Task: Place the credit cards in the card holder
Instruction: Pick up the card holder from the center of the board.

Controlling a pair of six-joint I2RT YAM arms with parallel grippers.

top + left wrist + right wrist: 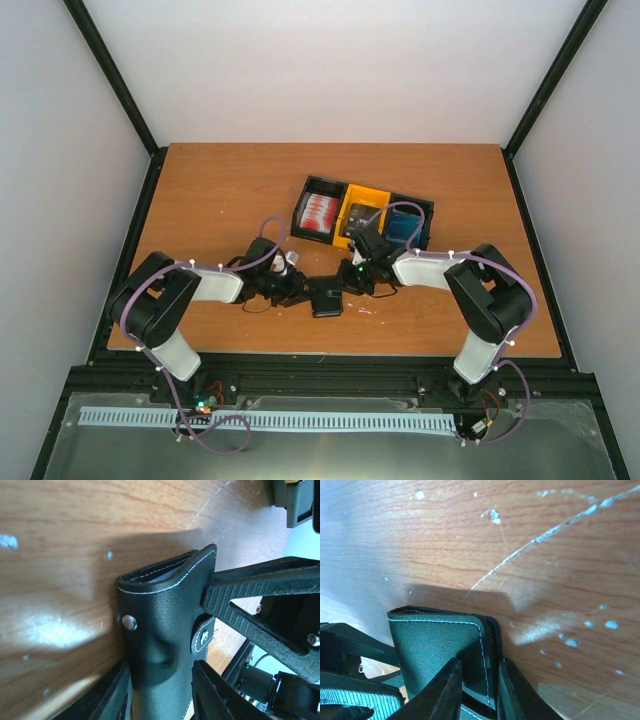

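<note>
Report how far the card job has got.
Done: nothing that shows; no card is visible in the card holder. In hand: the right gripper clamps the folded holder over the table, and the left gripper is part open around it. Left: opening it and loading the credit cards, which lie in the tray beyond the arms.

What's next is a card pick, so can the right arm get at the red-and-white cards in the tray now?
Probably not yet: the right gripper is shut on the card holder. The red-and-white cards lie uncovered nearby in the tray.
</note>
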